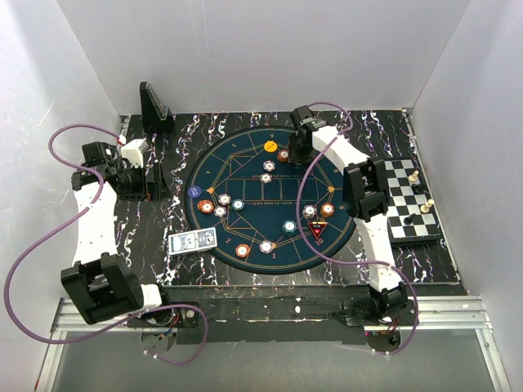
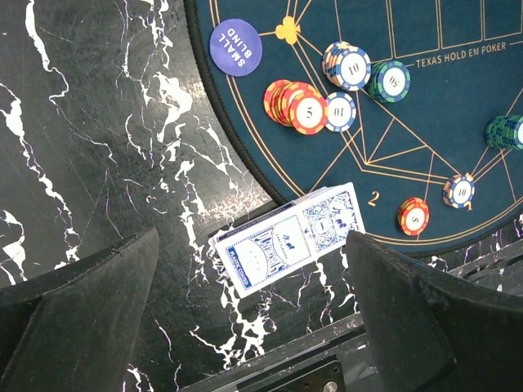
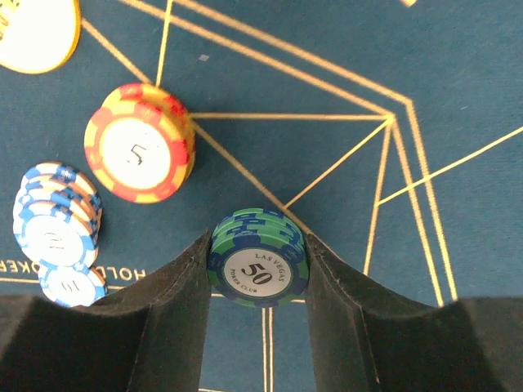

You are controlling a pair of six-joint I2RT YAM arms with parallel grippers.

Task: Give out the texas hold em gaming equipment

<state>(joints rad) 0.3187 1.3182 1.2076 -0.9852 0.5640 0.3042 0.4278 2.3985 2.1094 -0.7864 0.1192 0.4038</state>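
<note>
My right gripper (image 3: pixel 259 245) is shut on a short stack of green-and-blue chips (image 3: pixel 258 257) marked 50, low over the round blue poker mat (image 1: pixel 245 175) at its far side (image 1: pixel 296 151). A red-and-yellow 5 stack (image 3: pixel 139 153) and a blue-white stack (image 3: pixel 55 224) lie just to its left. My left gripper (image 2: pixel 252 238) hangs open and empty, high over the black marbled table on the left (image 1: pixel 147 181). Below it the deck of blue-backed cards (image 2: pixel 288 241) lies half on the mat's near-left edge (image 1: pixel 193 241). The red-black triangular marker (image 1: pixel 318 231) sits near right on the mat.
Several chip stacks dot the mat, with a purple small blind button (image 2: pixel 234 46) at its left and a yellow disc (image 3: pixel 37 33) at the far side. A chessboard (image 1: pixel 409 204) with pieces lies right. A black upright stand (image 1: pixel 154 104) is far left.
</note>
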